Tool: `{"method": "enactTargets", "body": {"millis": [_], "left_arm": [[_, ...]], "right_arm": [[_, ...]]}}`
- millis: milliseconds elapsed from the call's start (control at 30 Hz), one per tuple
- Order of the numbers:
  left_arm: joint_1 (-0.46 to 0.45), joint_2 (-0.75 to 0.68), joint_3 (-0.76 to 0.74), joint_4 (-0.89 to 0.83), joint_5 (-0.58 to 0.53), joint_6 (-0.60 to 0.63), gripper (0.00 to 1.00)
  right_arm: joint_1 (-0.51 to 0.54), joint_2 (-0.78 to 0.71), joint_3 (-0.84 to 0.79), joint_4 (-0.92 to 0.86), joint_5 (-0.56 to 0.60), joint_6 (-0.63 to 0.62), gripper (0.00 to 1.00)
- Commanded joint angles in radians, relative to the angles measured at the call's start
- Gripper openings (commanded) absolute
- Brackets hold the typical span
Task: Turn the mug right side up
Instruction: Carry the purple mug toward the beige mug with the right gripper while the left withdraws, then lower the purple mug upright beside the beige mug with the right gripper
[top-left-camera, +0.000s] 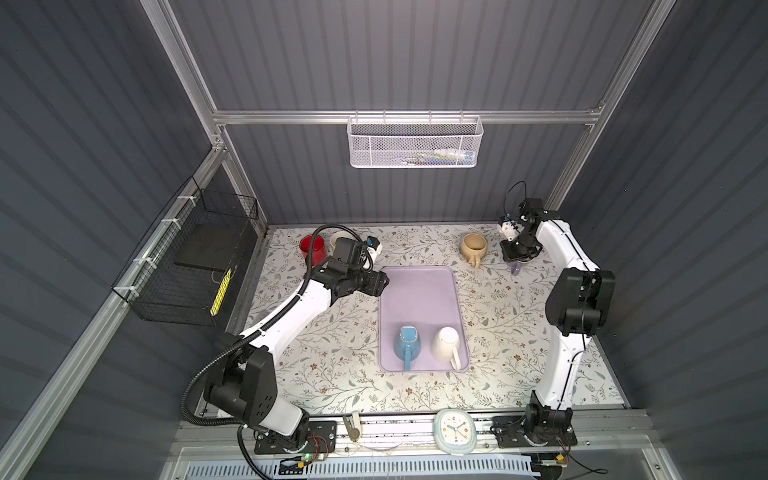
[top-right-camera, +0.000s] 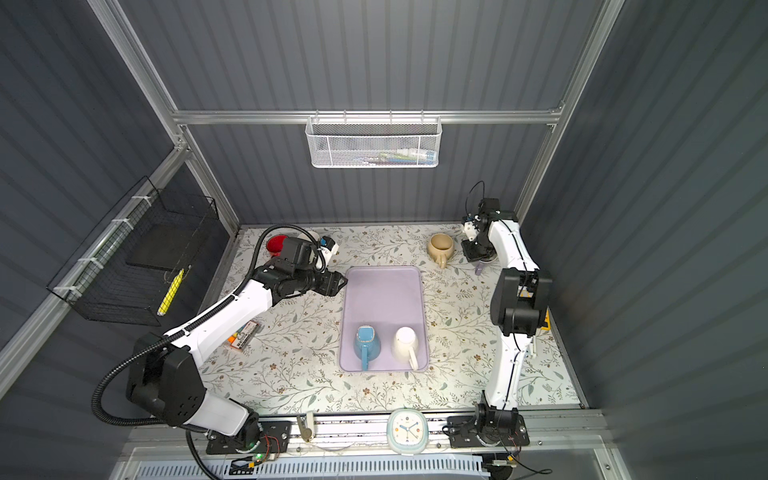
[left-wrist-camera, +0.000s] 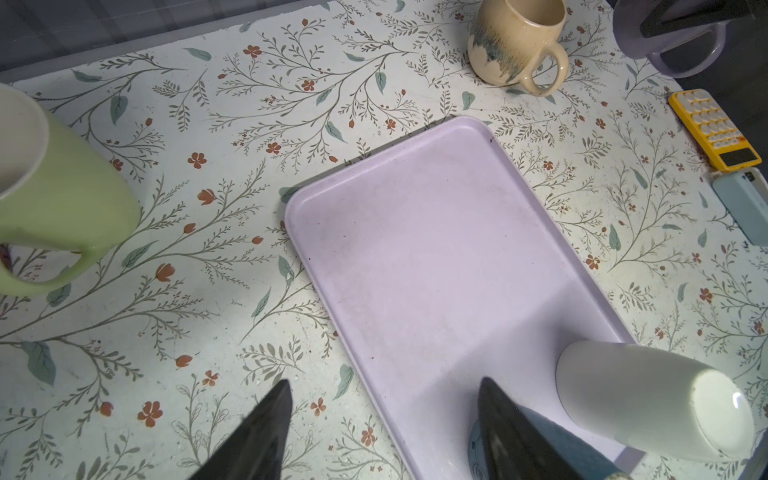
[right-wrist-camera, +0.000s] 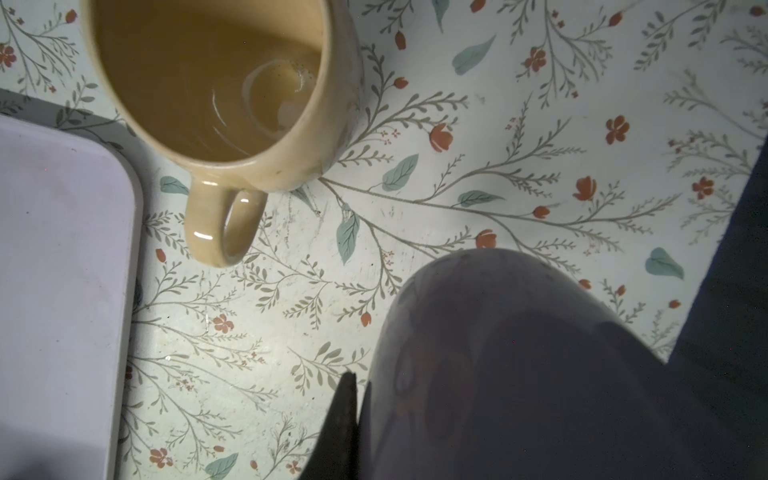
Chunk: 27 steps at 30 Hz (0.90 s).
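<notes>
Grey ribbed panels (top-left-camera: 415, 54) wall the cell on three sides, held in an aluminium frame (top-left-camera: 291, 117). A white mesh basket (top-left-camera: 415, 141) hangs from the back rail and a black wire basket (top-left-camera: 187, 257) from the left wall. The tabletop (top-left-camera: 332, 332) is covered in a pale sheet printed with green sprigs and small red flowers, and a small clock (top-left-camera: 454, 430) sits on the front rail. A lilac tray (top-left-camera: 419, 291) lies in the middle, with a blue mug (top-left-camera: 407, 343) and a white mug (top-left-camera: 445, 343) side by side at its near end, the white one bottom up. A tan mug (top-left-camera: 473, 247) stands upright beyond the tray's far right corner. A red cup (top-left-camera: 311, 247) and a green mug (left-wrist-camera: 62, 195) stand in the far left corner, and a yellow calculator (left-wrist-camera: 715, 129) lies by the right edge. The purple mug (right-wrist-camera: 519, 365) is at the far right of the table, just right of the tan mug, under the right gripper (top-left-camera: 516, 259). That gripper's jaws are pressed together on the mug's wall: one finger (right-wrist-camera: 343, 419) lies against its outside and the other is hidden. Whether that mug is mouth up or down I cannot tell. The left gripper (left-wrist-camera: 382, 436) hangs over the tray's far left corner with its jaws spread, holding nothing.
</notes>
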Motion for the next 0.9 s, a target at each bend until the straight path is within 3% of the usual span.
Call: {"method": "enactTargets", "body": {"millis": [0,433,867], "left_arm": [[-0.002,-0.033,-0.014,-0.022,-0.015,-0.049,0.7],[-0.003,-0.1,-0.073,-0.055,-0.06,-0.093,0.7],[-0.005,-0.101,-0.122,-0.024,-0.045,-0.131,0.7]], "right_arm": [[-0.011,0.02,0.083,-0.016,-0.046,-0.05,0.01],[-0.021,0.173,0.29,-0.064,-0.068,-0.089,0.01],[-0.016,0.259,0.389,-0.059,-0.126,-0.109,0.02]]}}
